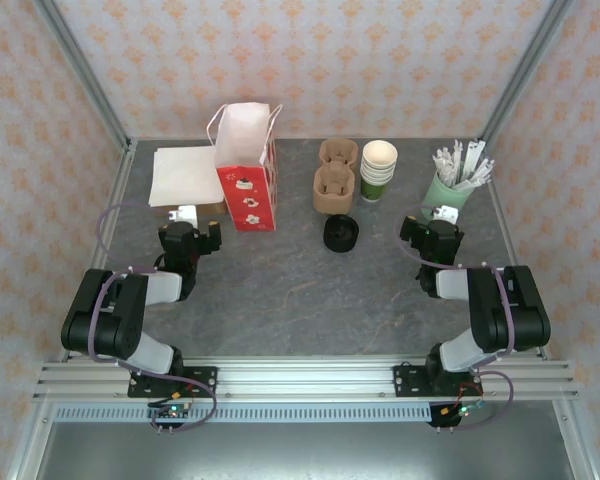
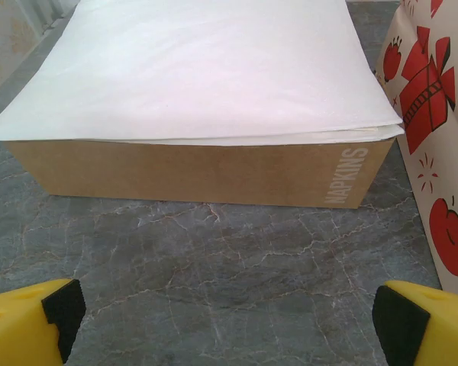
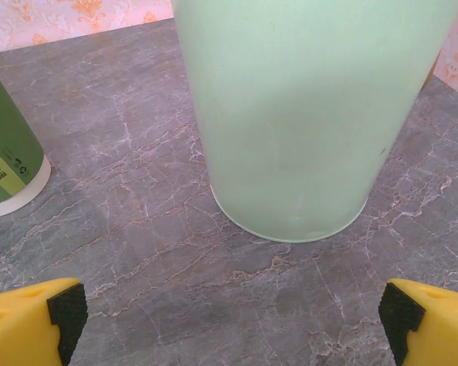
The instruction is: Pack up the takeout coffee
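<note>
Left claw and right claw gape empty at nine and three o'clock of the takeout coffee, likely awaiting pickup

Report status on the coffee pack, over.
Left gripper open at the napkin box; right gripper open at the green holder. Takeout coffee untouched mid-table. Cup carrier close behind it, paper bag upright to its left.

The table is showing a matt, grey, veined stone-like top; the napkin box is looking like plain brown cardboard, its napkins soft white paper; the bag is presenting smooth printed paper; the holder is appearing smooth, matt; the takeout coffee is wearing a black plastic-looking lid.
</note>
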Tool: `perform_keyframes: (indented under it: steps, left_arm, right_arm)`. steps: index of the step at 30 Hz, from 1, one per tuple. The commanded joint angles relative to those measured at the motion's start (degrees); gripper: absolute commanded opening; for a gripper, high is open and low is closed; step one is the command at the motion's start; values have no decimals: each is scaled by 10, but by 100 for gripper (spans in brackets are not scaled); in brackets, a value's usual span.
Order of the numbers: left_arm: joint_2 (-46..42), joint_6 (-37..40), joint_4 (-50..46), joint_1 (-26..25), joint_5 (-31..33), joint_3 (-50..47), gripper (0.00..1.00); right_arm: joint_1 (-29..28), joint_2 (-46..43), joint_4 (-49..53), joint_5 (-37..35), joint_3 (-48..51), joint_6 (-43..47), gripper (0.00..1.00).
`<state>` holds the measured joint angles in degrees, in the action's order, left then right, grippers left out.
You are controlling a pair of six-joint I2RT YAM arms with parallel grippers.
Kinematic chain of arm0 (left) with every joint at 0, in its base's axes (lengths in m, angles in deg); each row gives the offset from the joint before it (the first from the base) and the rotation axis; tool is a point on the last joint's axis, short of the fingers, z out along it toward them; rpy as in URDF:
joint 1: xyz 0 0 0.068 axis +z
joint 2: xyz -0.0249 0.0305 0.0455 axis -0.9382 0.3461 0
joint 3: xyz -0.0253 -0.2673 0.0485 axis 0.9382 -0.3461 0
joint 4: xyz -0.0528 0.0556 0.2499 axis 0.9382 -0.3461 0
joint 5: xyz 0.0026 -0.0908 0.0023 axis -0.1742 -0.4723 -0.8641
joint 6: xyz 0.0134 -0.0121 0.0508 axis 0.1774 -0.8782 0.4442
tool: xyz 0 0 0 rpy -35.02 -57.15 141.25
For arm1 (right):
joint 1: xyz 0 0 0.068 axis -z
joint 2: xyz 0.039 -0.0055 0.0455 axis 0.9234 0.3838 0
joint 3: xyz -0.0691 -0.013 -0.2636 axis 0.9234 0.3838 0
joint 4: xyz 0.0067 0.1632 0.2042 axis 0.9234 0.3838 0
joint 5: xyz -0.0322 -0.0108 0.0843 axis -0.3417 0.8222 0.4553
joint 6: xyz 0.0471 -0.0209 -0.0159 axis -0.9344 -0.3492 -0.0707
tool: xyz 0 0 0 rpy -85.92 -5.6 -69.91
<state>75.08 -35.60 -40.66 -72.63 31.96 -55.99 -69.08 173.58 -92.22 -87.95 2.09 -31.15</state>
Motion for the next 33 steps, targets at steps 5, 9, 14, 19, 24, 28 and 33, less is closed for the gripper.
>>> perform_keyframes:
  steps: [5, 9, 14, 19, 24, 28, 33]
  left_arm:
    - [1, 7, 22, 4, 12, 12, 100]
    - [1, 7, 21, 4, 11, 12, 100]
    - [2, 6, 21, 4, 11, 13, 100]
    - [1, 6, 21, 4, 11, 12, 100]
    - [-31, -6, 50, 4, 39, -17, 100]
    - [-150, -30, -84, 4, 64, -9, 100]
    - [-288, -105, -293, 3, 93, 33, 100]
  right_arm:
    - [5, 3, -11, 5, -8, 7, 99]
    - [4, 2, -11, 5, -8, 7, 99]
    - [4, 4, -8, 4, -10, 6, 99]
    - [5, 3, -9, 5, -10, 6, 99]
    - [5, -27, -12, -25, 5, -8, 99]
    - [5, -128, 101, -45, -1, -15, 99]
    - [5, -278, 299, -47, -25, -66, 99]
